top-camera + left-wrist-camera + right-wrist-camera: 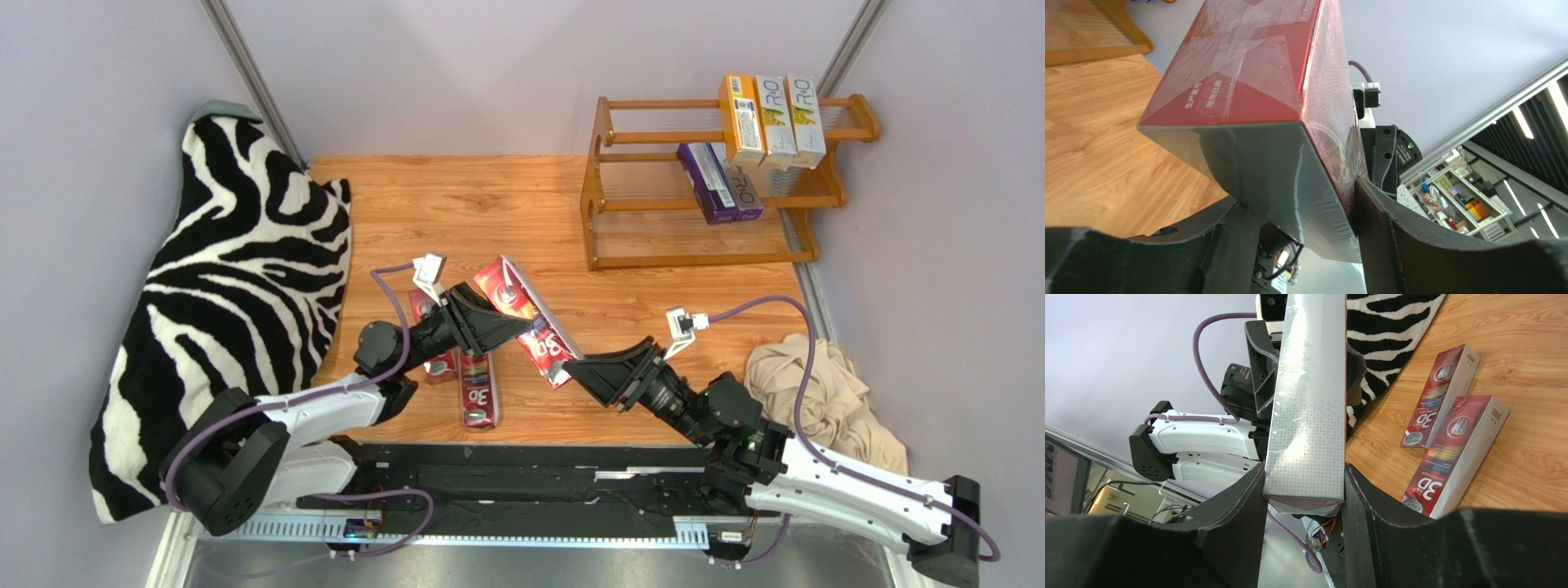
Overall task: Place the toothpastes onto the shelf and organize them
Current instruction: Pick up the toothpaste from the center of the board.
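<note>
A red toothpaste carton (525, 312) hangs tilted above the table between both grippers. My left gripper (497, 321) is shut on its upper part; in the left wrist view the carton (1247, 79) is pressed between the fingers of that gripper (1300, 202). My right gripper (577, 365) is shut on its lower end; in the right wrist view it (1304, 474) clamps the carton's (1309, 416) grey side. Two more red cartons (480, 392) (438, 363) lie on the table below. The shelf (601, 196) holds one orange-yellow carton (742, 119) and two white cartons (806, 116) on top, and two purple cartons (718, 181) on the middle tier.
A zebra-print cushion (233, 306) lies along the left wall. A beige cloth (816, 392) is bunched at the right near my right arm. The shelf stands at the far right against the wall. The bottom tier of the shelf holds nothing.
</note>
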You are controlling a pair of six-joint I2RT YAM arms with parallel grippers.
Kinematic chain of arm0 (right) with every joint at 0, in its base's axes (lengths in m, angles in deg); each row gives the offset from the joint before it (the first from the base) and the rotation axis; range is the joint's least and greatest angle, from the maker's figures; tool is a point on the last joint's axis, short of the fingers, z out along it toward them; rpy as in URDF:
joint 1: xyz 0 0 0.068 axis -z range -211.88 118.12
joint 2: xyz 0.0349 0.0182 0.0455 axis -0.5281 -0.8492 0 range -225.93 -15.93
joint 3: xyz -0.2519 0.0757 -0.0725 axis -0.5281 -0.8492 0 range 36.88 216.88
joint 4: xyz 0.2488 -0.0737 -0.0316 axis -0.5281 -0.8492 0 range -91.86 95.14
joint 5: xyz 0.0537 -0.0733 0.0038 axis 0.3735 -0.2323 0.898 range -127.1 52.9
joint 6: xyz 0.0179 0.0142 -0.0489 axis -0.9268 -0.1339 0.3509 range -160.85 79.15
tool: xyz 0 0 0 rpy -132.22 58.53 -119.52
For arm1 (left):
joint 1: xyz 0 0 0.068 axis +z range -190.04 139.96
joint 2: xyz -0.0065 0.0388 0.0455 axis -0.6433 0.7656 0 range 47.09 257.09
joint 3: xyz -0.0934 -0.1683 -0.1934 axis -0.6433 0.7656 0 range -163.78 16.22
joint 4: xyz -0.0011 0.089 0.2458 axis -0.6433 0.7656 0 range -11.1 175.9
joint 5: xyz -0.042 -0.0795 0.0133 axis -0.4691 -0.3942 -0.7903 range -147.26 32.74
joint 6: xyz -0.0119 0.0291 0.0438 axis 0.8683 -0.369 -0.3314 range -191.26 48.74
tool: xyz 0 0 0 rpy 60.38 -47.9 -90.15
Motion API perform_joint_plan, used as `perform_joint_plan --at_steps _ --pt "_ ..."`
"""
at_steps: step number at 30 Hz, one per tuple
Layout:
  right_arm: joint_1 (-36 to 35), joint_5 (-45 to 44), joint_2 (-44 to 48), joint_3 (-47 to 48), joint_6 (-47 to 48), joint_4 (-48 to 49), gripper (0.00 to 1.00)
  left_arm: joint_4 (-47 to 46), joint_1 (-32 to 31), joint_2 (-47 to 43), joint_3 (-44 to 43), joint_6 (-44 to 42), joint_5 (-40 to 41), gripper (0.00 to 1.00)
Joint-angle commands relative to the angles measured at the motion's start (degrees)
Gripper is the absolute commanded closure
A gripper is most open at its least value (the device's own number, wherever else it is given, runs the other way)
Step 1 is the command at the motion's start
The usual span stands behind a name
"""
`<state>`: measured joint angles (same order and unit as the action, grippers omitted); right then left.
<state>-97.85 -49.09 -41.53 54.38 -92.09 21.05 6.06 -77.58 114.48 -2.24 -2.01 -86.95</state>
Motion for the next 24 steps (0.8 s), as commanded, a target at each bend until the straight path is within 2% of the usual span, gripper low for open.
perform_joint_plan --at_steps 1,4,5,6,9,10,12,16,21,24 --pt "-0.4 0.3 -0.3 -0.3 -1.0 3.1 1.0 -14.7 -1.1 -0.2 -2.9 -0.8 -0.3 0.43" --pt "-0.4 0.5 -0.7 -0.5 -1.1 3.0 0.94 -14.7 -1.2 -0.9 -2.2 -0.6 1.0 0.45" --pt "-0.4 0.0 -0.5 -0.6 -1.2 3.0 0.87 -14.7 -1.2 -1.5 -1.5 -0.5 1.6 0.46" --pt "-0.4 -0.5 -0.2 -1.4 -2.0 3.1 0.69 -14.7 -1.3 -1.7 -1.0 -0.3 3.2 0.47" --pt "-0.4 -1.6 1.3 -2.6 -2.2 3.9 0.42 -14.7 -1.3 -3.1 1.0 -0.1 6.6 0.49" --pt "-0.4 -2.0 1.8 -2.6 -2.5 3.5 0.38 -14.7 -1.3 -3.6 1.6 0.1 7.8 0.49" --pt "-0.4 -2.6 2.0 -2.9 -2.7 3.3 0.33 -14.7 -1.4 -4.6 2.7 0.1 10.4 0.5" --pt "-0.9 -2.8 0.5 -3.5 -3.2 6.4 0.31 -14.7 -1.6 -4.6 3.3 0.1 12.1 0.51" --pt "-3.4 -4.3 -4.3 -3.8 -3.4 10.5 0.3 -14.7 -1.7 -3.3 2.7 0.5 13.3 0.51" --pt "-4.9 -5.9 -6.6 -4.7 -3.6 13.9 0.34 -14.7 -2.1 -2.6 2.1 0.8 13.2 0.52"
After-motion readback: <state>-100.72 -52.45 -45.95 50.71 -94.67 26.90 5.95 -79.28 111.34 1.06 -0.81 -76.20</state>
